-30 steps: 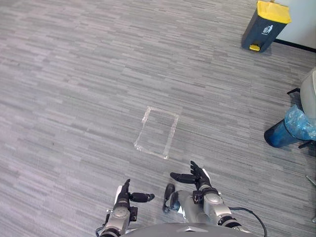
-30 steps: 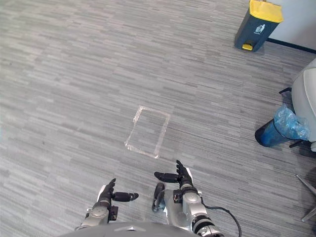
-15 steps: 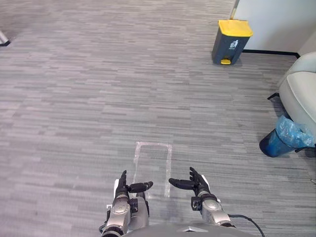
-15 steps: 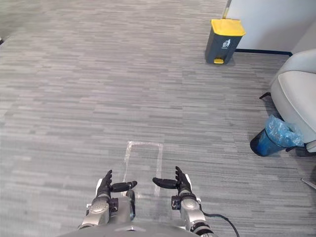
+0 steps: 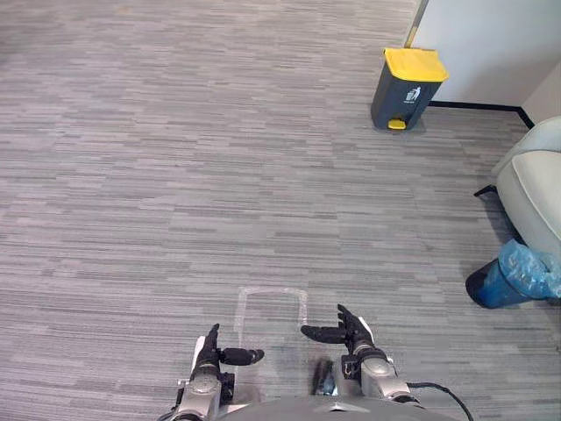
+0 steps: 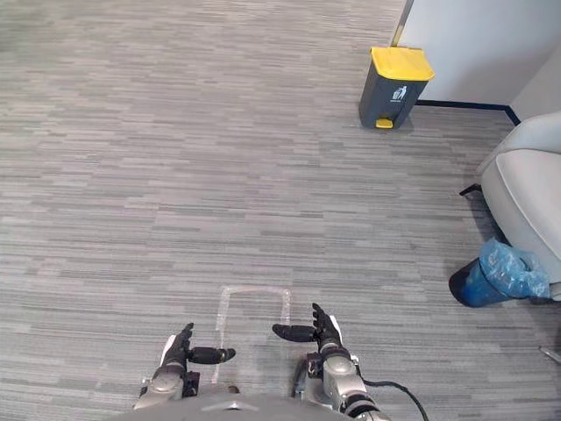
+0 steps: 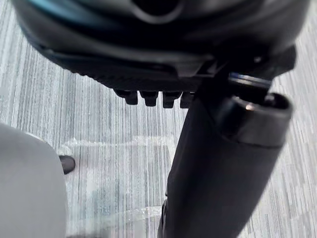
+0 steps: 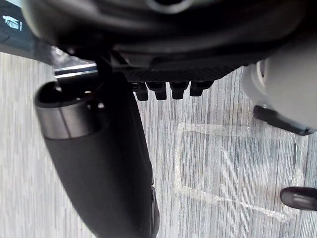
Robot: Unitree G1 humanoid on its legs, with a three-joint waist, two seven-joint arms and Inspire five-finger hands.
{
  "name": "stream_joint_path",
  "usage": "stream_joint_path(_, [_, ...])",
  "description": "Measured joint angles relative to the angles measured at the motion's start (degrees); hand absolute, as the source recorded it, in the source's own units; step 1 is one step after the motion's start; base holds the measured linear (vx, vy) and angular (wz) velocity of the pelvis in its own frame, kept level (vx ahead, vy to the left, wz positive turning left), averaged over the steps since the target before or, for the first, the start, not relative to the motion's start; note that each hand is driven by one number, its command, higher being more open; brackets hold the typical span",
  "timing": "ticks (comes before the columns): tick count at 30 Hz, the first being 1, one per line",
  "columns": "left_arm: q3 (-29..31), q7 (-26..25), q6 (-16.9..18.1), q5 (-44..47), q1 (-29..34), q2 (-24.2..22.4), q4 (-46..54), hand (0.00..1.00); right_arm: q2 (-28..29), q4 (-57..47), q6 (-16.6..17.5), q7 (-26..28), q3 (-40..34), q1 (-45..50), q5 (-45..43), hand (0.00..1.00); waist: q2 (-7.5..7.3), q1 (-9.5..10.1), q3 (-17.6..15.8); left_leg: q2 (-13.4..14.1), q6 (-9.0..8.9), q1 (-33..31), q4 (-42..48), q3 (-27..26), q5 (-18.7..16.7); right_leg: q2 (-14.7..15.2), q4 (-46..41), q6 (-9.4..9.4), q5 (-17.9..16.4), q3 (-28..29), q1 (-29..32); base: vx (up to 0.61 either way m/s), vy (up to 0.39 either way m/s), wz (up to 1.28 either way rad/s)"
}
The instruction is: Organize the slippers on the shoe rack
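Both robot hands hang empty with fingers straight and relaxed, the left hand (image 5: pixel 209 349) and right hand (image 5: pixel 354 332) low over a clear-tape rectangle (image 5: pixel 272 290) on the grey striped carpet floor (image 5: pixel 175 175). The tape is probably a standing mark. Slippers and shoe rack likely lie elsewhere, not yet approached.

Probably an office or a test room: a wide floor (image 5: pixel 158 175) of grey striped carpet, a white wall (image 5: pixel 491 39) with dark skirting (image 5: pixel 478 106), a grey pedal bin (image 5: pixel 406 86) with a yellow lid, a blue-lined waste basket (image 5: pixel 507 282), a pale upholstered seat (image 5: pixel 536 189), and a taped rectangle (image 5: pixel 270 309) marked on the carpet.
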State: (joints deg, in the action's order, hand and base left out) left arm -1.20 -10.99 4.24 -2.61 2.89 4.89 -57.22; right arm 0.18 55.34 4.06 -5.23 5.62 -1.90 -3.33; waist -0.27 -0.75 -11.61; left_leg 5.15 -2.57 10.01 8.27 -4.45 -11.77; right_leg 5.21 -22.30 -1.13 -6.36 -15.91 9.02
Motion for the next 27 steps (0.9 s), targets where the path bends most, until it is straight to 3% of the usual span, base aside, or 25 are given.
stream_joint_path(2, [-0.1,0.2,0.1,-0.4,0.0,-1.2,-0.4,1.00,-0.4,0.4,0.3,-0.1,-1.3,0.0,0.0,1.00,1.39,-0.03,0.5,1.2,-0.49,0.0,1.7,0.5,-0.7,-0.9,0.1,-0.31,-2.3,-0.2,-0.6,0.28,-0.179,-0.15])
stream_joint_path(4, [0.1,0.7,0.1,-1.1,-0.2,-1.6,-0.4,1.00,-0.2,0.5,-0.2,-0.3,-3.1,0.4,-0.1,1.00,1.53,-0.30,0.6,2.2,-1.08,-1.0,6.6,0.9,-1.0,-1.6,1.2,-0.68,-3.6,-1.0,-2.7,0.38,-0.240,0.14])
stream_joint_path(6, [2.9,0.9,0.1,-1.6,0.0,-2.3,1.1,1.00,-0.5,-0.9,-0.3,-0.6,-4.2,1.9,-0.2,1.00,1.48,-0.07,0.6,6.0,-6.17,-8.5,28.1,1.5,-1.8,-4.0,5.6,-1.60,-4.8,-2.3,-9.5,0.33,-0.184,0.24])
stream_joint_path(8, [4.5,0.9,0.1,-1.5,0.5,-2.8,3.0,1.00,-0.3,-1.5,-0.3,-0.9,-4.4,3.0,-0.2,1.00,1.39,0.53,0.8,7.3,-5.47,-12.0,35.5,0.0,-3.7,-4.7,7.2,-1.96,-5.0,-1.7,-12.3,0.28,-0.061,-0.22])
stream_joint_path(11, [4.8,0.7,0.2,-1.5,1.1,-2.7,3.3,1.00,-0.4,-0.8,-0.3,-1.3,-4.4,2.3,-0.2,1.00,0.94,1.01,1.1,5.1,-3.35,-15.5,30.6,-0.8,-6.3,-4.3,8.8,-1.61,-4.8,2.6,-13.8,0.28,0.078,-0.80])
stream_joint_path(13, [4.7,0.5,0.3,-1.2,0.8,-2.6,3.3,1.00,-0.3,-0.3,-0.4,-1.5,-4.5,2.2,-0.2,1.00,0.76,1.93,1.0,0.6,-2.92,-16.6,19.2,7.4,-6.1,-3.2,8.9,-0.94,-4.4,8.6,-14.3,0.25,0.201,-1.23])
stream_joint_path(14, [4.7,0.5,0.3,-1.2,0.8,-2.6,3.2,1.00,-0.3,-0.2,-0.5,-1.6,-4.5,2.2,-0.2,1.00,0.78,1.99,1.0,0.1,-2.89,-16.6,17.8,9.0,-5.7,-3.0,8.9,-0.82,-4.4,9.3,-14.3,0.24,0.246,-1.12])
stream_joint_path(15, [4.1,0.1,0.3,-1.1,0.9,-2.9,2.9,1.00,-0.5,0.0,-0.5,-1.7,-4.6,2.6,-0.2,1.00,1.63,2.02,1.4,-0.9,-2.72,-16.5,12.2,14.2,-1.1,-3.3,8.9,0.56,-4.3,11.4,-14.6,0.23,0.264,-1.00])
stream_joint_path(16, [3.4,0.2,0.3,-0.5,0.6,-2.7,2.3,1.00,-1.1,0.4,-0.7,-1.7,-4.9,2.8,-0.2,1.00,2.35,2.14,1.5,-0.8,-3.29,-16.2,11.9,15.4,3.1,-3.7,9.3,2.47,-5.0,13.7,-15.5,0.27,0.327,-1.01])
stream_joint_path(18, [2.2,-0.1,0.3,-0.3,0.1,-1.2,1.9,1.00,-0.1,0.5,-0.9,-1.7,-5.0,2.8,-0.2,1.00,0.20,1.84,1.6,-2.4,-3.06,-14.8,11.8,13.5,3.0,-1.5,9.8,3.41,-5.0,15.4,-15.9,0.17,0.242,-0.59])
stream_joint_path(20, [1.5,0.3,0.3,-0.3,0.1,-0.6,1.8,1.00,0.9,0.7,-1.0,-1.5,-5.9,3.2,-0.2,1.00,-0.85,1.96,2.2,-3.5,-1.24,-12.9,10.8,9.7,1.9,0.3,10.0,5.01,-4.0,18.6,-15.8,0.12,0.260,-0.66])
stream_joint_path(25, [0.9,0.5,0.2,-0.2,0.1,-0.3,0.6,1.00,1.4,1.5,-1.0,-1.3,-6.7,2.7,-0.2,1.00,-0.98,1.97,2.4,-4.0,1.04,-10.0,6.8,3.1,2.5,1.7,8.4,6.84,-2.9,24.0,-12.6,0.01,0.148,-0.76])
stream_joint_path(26, [0.9,0.5,0.3,-0.2,-0.1,-0.6,0.5,1.00,1.1,1.7,-1.1,-1.3,-6.5,2.2,-0.2,1.00,-0.34,2.26,2.0,-3.5,1.54,-9.3,5.2,-0.2,2.9,1.7,5.6,8.07,-2.1,22.9,-9.5,-0.08,0.065,-1.15])
stream_joint_path(27, [0.9,0.5,0.3,-0.2,-0.1,-0.8,0.4,1.00,0.8,1.8,-1.1,-1.3,-5.9,1.8,-0.2,1.00,0.02,2.29,1.9,-3.1,1.83,-8.9,4.4,-2.4,3.2,2.1,4.0,7.94,-1.5,19.7,-7.7,-0.10,0.049,-1.37])
